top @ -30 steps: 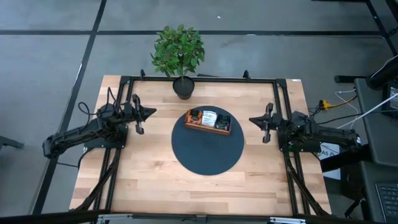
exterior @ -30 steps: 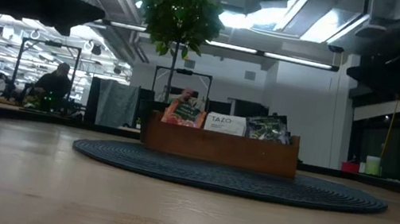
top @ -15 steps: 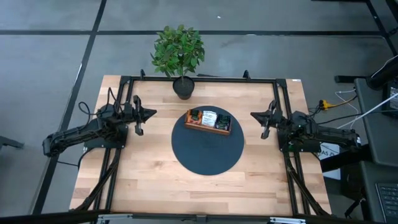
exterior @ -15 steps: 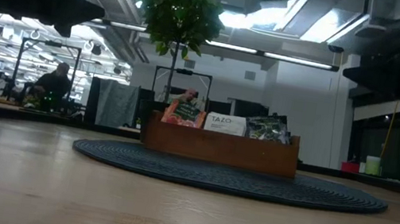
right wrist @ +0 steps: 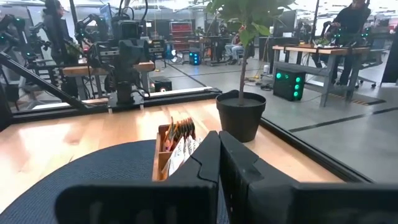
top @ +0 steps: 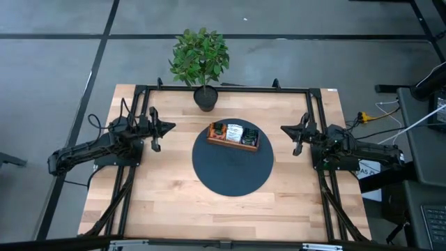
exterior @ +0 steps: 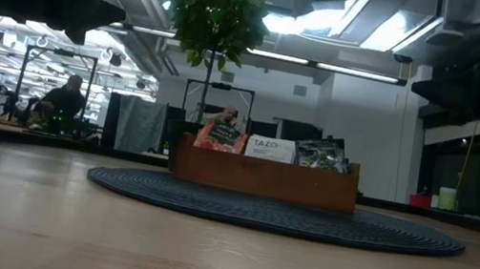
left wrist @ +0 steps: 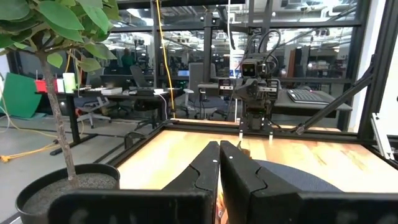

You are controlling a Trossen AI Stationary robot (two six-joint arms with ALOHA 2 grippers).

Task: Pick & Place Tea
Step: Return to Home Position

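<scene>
The wooden tray on the round mat holds upright tea sachets, seemingly orange, white and dark. The left gripper and right gripper flank it well apart, each with its fingers pressed together.

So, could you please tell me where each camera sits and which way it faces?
High view: above the table, looking straight down; both arms show, left gripper and right gripper flanking the wooden tray.
Low view: at table-top height, looking level at the tray's tea sachets; both grippers show as dark shapes.
Left wrist view: on that wrist, facing past its shut fingers toward the right arm.
Right wrist view: on that wrist, facing past its shut fingers toward tray and left arm.
Shared: both wrist views show the potted plant.
</scene>
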